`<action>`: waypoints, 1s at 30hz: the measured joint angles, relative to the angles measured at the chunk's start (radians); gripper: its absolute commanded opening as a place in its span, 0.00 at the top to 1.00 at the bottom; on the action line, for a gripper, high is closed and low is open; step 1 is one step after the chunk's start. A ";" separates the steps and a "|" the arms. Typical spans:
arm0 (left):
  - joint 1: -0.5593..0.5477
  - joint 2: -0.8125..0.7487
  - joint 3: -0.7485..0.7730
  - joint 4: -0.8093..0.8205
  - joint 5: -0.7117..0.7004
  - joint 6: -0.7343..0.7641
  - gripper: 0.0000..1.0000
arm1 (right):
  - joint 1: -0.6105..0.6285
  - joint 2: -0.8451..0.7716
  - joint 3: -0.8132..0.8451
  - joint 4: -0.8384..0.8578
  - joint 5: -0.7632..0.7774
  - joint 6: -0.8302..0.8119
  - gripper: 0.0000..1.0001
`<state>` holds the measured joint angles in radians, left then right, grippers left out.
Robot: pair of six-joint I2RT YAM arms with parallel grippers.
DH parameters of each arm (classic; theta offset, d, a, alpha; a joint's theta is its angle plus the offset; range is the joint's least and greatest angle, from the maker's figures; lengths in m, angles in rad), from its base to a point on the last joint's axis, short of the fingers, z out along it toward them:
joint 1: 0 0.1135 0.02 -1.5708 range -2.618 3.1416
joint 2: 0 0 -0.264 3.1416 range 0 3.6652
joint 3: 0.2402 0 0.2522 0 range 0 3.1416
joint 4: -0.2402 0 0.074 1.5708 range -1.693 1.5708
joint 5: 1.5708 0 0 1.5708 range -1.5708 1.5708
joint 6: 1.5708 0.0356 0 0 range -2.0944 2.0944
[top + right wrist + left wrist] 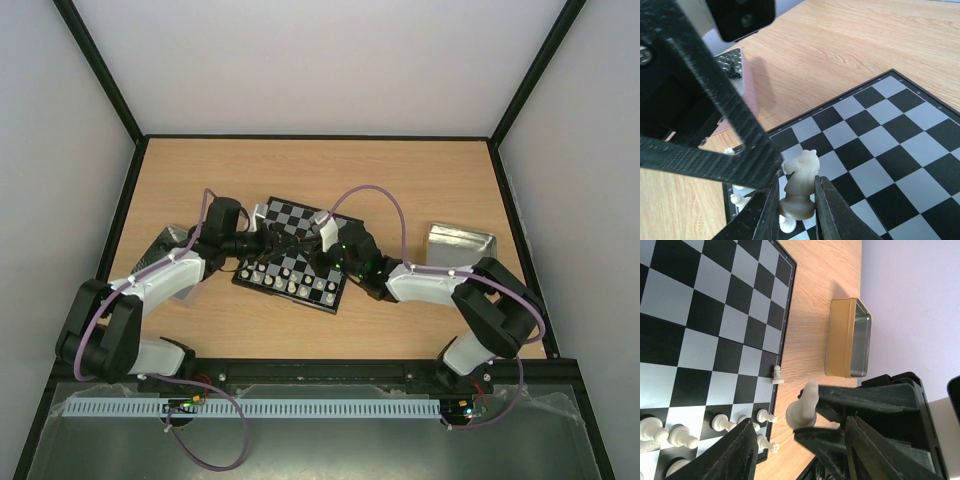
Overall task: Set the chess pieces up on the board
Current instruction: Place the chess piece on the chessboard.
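Over the board (880, 150), the right pincer (797, 200) was clamped low on a cream knight (801, 175); light, hard and slick, it looked best held there. The left pincer (800, 424) stood apart nearby.

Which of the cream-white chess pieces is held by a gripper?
The cream-white knight with the horse head, clamped in the right gripper; the other white pieces stand free, gripped by nothing.

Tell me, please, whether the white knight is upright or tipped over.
Tipped over: the knight is on its side, head pointing outward, pinched between the right fingers over the board.
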<state>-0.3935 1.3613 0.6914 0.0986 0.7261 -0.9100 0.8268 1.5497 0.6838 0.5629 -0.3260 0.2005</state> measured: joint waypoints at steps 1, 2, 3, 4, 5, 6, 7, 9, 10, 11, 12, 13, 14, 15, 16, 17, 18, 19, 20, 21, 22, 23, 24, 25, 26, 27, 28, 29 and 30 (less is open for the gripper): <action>0.000 0.000 0.000 0.005 0.004 -0.003 0.51 | 0.000 -0.001 -0.003 0.004 -0.009 -0.002 0.82; 0.002 0.000 0.000 0.008 0.005 -0.006 0.51 | 0.000 -0.002 -0.005 0.008 -0.018 -0.003 0.82; 0.002 -0.001 0.000 0.011 0.005 -0.010 0.52 | 0.000 -0.004 -0.006 0.011 -0.024 -0.004 0.82; 0.002 -0.001 0.000 0.014 0.005 -0.012 0.52 | 0.000 -0.007 -0.008 0.015 -0.032 -0.006 0.82; 0.002 -0.002 0.000 0.016 0.005 -0.015 0.54 | 0.001 -0.011 -0.010 0.020 -0.039 -0.007 0.82; 0.002 -0.002 0.000 0.017 0.005 -0.016 0.56 | 0.002 -0.015 -0.011 0.025 -0.045 -0.007 0.81; 0.002 -0.002 0.000 0.018 0.006 -0.018 0.59 | 0.002 -0.019 -0.013 0.029 -0.051 -0.008 0.81; 0.002 -0.002 0.000 0.024 0.006 -0.020 0.64 | 0.002 -0.024 -0.016 0.035 -0.063 -0.010 0.81; 0.002 -0.002 0.000 0.026 0.006 -0.023 0.67 | 0.002 -0.027 -0.019 0.040 -0.069 -0.011 0.81; 0.002 -0.002 0.000 0.030 0.007 -0.022 0.71 | 0.002 -0.028 -0.020 0.042 -0.074 -0.011 0.81; 0.002 -0.002 0.000 0.032 0.008 -0.023 0.74 | 0.002 -0.029 -0.021 0.042 -0.078 -0.012 0.81; 0.002 -0.002 0.000 0.035 0.010 -0.027 0.78 | 0.002 -0.029 -0.021 0.043 -0.082 -0.013 0.81; 0.002 -0.002 0.001 0.039 0.014 -0.022 0.82 | 0.002 -0.029 -0.021 0.042 -0.085 -0.014 0.81; 0.002 -0.002 0.001 0.042 0.016 -0.024 0.85 | 0.002 -0.029 -0.021 0.043 -0.087 -0.014 0.80; 0.002 -0.002 0.002 0.046 0.022 -0.018 0.88 | 0.002 -0.029 -0.021 0.042 -0.088 -0.014 0.79; 0.002 -0.002 0.002 0.048 0.026 -0.017 0.91 | 0.002 -0.029 -0.021 0.042 -0.090 -0.015 0.77; 0.002 -0.002 0.003 0.049 0.031 -0.012 0.94 | 0.002 -0.029 -0.021 0.041 -0.091 -0.015 0.75; 0.002 -0.002 0.003 0.049 0.033 -0.012 0.96 | 0.002 -0.029 -0.021 0.040 -0.092 -0.014 0.72; 0.002 -0.002 0.003 0.048 0.035 -0.005 0.98 | 0.002 -0.029 -0.021 0.037 -0.092 -0.013 0.69; 0.002 -0.002 0.003 0.046 0.035 0.001 0.98 | 0.003 -0.029 -0.018 0.030 -0.091 -0.010 0.66; 0.002 -0.002 0.003 0.043 0.034 0.008 0.98 | 0.003 -0.027 -0.011 0.018 -0.090 -0.004 0.64; 0.002 -0.004 0.003 0.041 0.030 0.017 0.98 | 0.003 -0.027 -0.003 0.007 -0.089 0.001 0.60; 0.002 -0.007 0.003 0.037 0.024 0.023 0.98 | 0.004 -0.026 0.005 -0.006 -0.087 0.006 0.58; 0.002 -0.014 0.003 0.031 0.014 0.033 0.98 | 0.004 -0.026 0.011 -0.014 -0.083 0.012 0.55; 0.002 -0.024 0.003 0.018 -0.005 0.047 0.98 | 0.004 -0.026 0.014 -0.017 -0.080 0.021 0.53; 0.002 -0.034 0.003 0.002 -0.026 0.060 0.98 | 0.004 -0.027 0.016 -0.018 -0.075 0.027 0.52; 0.002 -0.047 0.003 -0.014 -0.050 0.075 0.98 | 0.004 -0.029 0.016 -0.021 -0.072 0.037 0.50; 0.002 -0.061 0.003 -0.029 -0.079 0.091 0.98 | 0.004 -0.034 0.015 -0.025 -0.066 0.048 0.50; 0.000 -0.078 0.003 -0.044 -0.108 0.106 0.98 | 0.004 -0.043 0.012 -0.028 -0.059 0.057 0.49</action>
<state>-0.3931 1.2835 0.6949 0.0547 0.6182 -0.8036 0.8307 1.5070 0.6960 0.5346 -0.3847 0.2573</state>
